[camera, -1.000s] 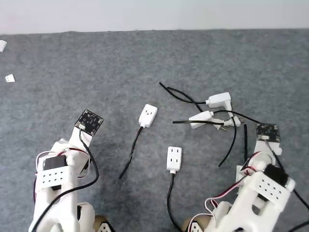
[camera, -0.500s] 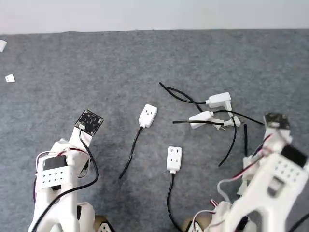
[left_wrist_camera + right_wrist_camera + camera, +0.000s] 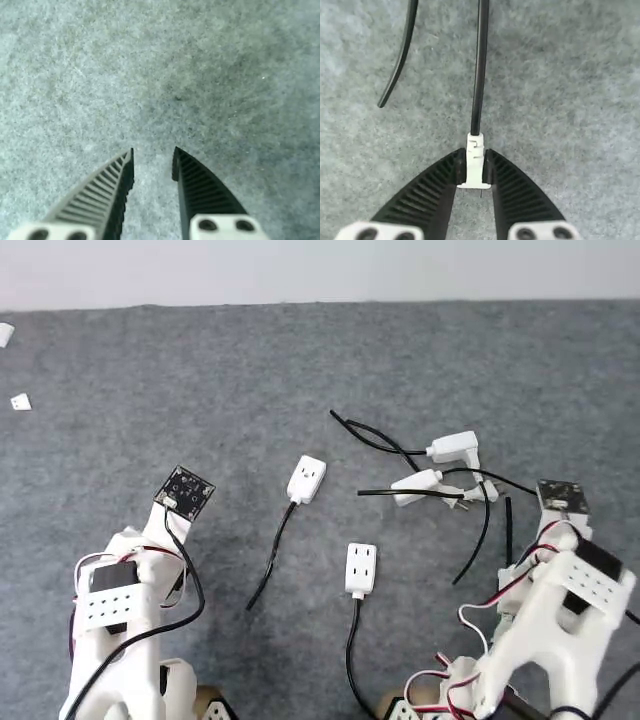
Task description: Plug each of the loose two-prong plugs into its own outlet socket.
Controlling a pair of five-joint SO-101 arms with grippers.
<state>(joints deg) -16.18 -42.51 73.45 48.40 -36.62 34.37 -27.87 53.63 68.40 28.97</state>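
Shifted since a second ago: right arm (image 3: pixel 565 590), its wrist now set slightly farther from its base; left arm (image 3: pixel 120 600), sockets and loose plugs unmoved. Right jaws are closed on a small white plug (image 3: pixel 475 165), gripped by its sides, prongs toward the wrist, its black cord (image 3: pixel 479 65) running straight away. Left jaws are held partly open over the grey table (image 3: pixel 200 370), nothing between them. A far socket (image 3: pixel 307 479) and a near socket (image 3: pixel 361 567) lie mid-table. An upper plug (image 3: pixel 453 448) and a lower plug (image 3: pixel 420 484) are noted close together among tangled cords.
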